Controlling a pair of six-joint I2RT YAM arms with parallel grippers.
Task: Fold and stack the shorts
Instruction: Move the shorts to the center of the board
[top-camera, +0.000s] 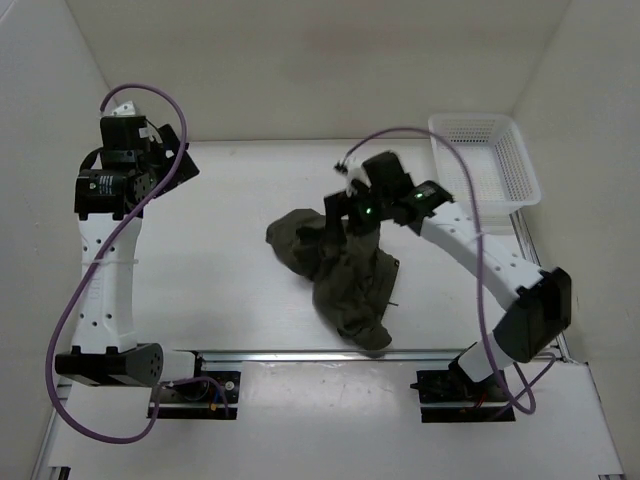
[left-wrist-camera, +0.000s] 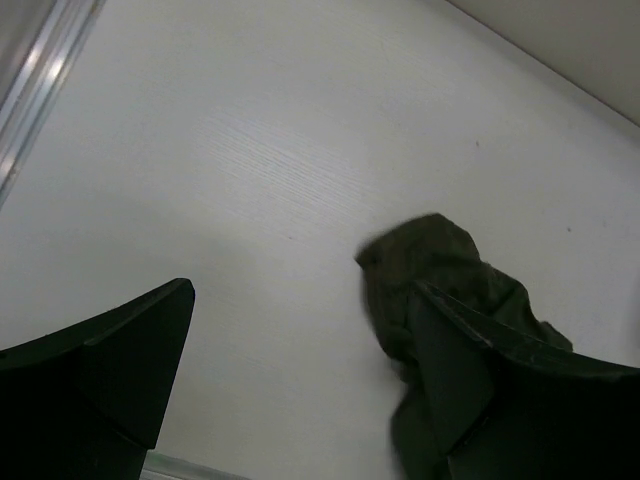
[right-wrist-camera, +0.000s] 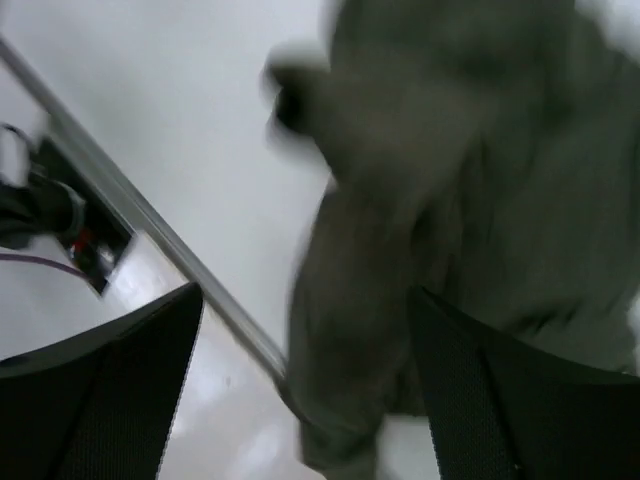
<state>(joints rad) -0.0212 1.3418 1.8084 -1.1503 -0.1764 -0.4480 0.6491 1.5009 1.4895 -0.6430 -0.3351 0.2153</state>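
The dark olive-green shorts (top-camera: 340, 275) lie crumpled in a heap at the middle of the white table, one end reaching the near rail. My right gripper (top-camera: 348, 222) hangs over the heap's far part with its jaws wide apart and nothing between them. In the right wrist view the shorts (right-wrist-camera: 450, 180) are blurred below the open right gripper (right-wrist-camera: 305, 380). My left gripper (top-camera: 170, 158) is raised at the far left, well away from the cloth. In the left wrist view the left gripper (left-wrist-camera: 300, 370) stands open, and the shorts (left-wrist-camera: 430, 270) show beyond its right finger.
A white plastic mesh basket (top-camera: 490, 160) stands at the back right corner. An aluminium rail (top-camera: 300, 355) runs along the table's near edge, also visible as the rail (right-wrist-camera: 150, 220) in the right wrist view. White walls close the table on three sides.
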